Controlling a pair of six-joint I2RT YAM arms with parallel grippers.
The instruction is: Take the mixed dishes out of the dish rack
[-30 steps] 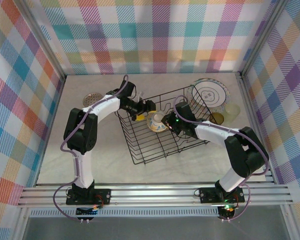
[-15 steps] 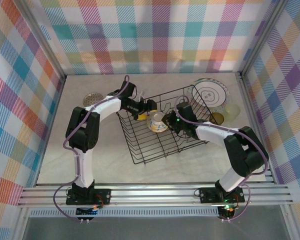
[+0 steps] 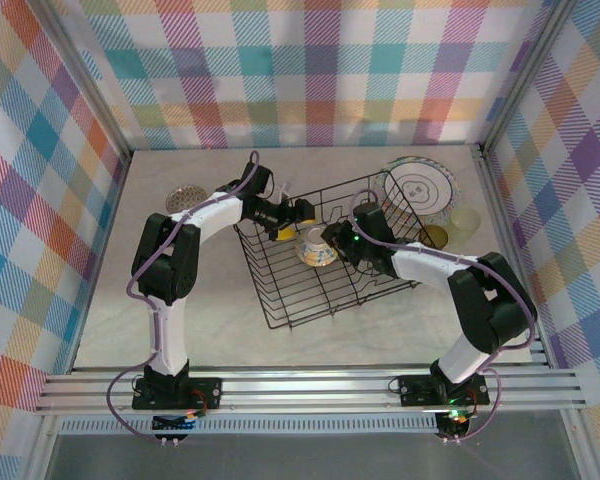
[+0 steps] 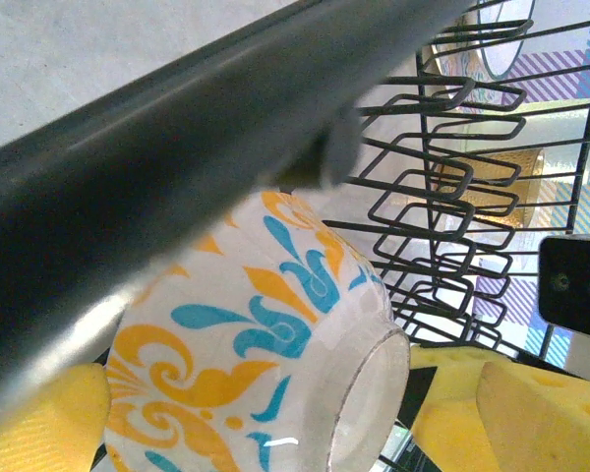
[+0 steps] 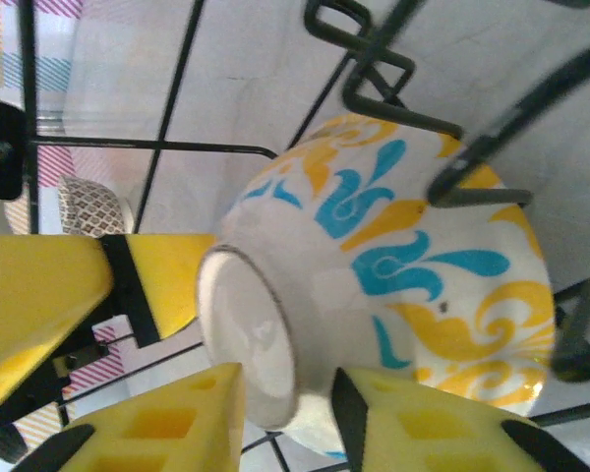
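Observation:
The dish rack point(image 3: 310, 285) sits mid-table, a black wire basket. Inside it a white bowl point(image 3: 316, 247) with blue and orange swirls sits upside down, tilted, on the wires. My right gripper point(image 3: 337, 243) reaches in from the right. In the right wrist view its yellow fingers point(image 5: 167, 423) straddle the bowl's foot ring point(image 5: 246, 334), open, with a gap on one side. My left gripper point(image 3: 292, 222) comes from the far left, open wide. In the left wrist view the bowl point(image 4: 256, 344) lies between its yellow pads point(image 4: 39, 423), under a blurred rack wire point(image 4: 177, 167).
A cream plate with dark lines point(image 3: 420, 190) lies flat by the rack's far right corner. Beside it on the table stand a pale-green cup point(image 3: 464, 222) and an amber cup point(image 3: 433, 237). A small patterned bowl point(image 3: 185, 198) rests at the far left.
The bowl has stayed upside down and shifted slightly. My right jaws widened a little around the bowl's foot. The left gripper edged to the right.

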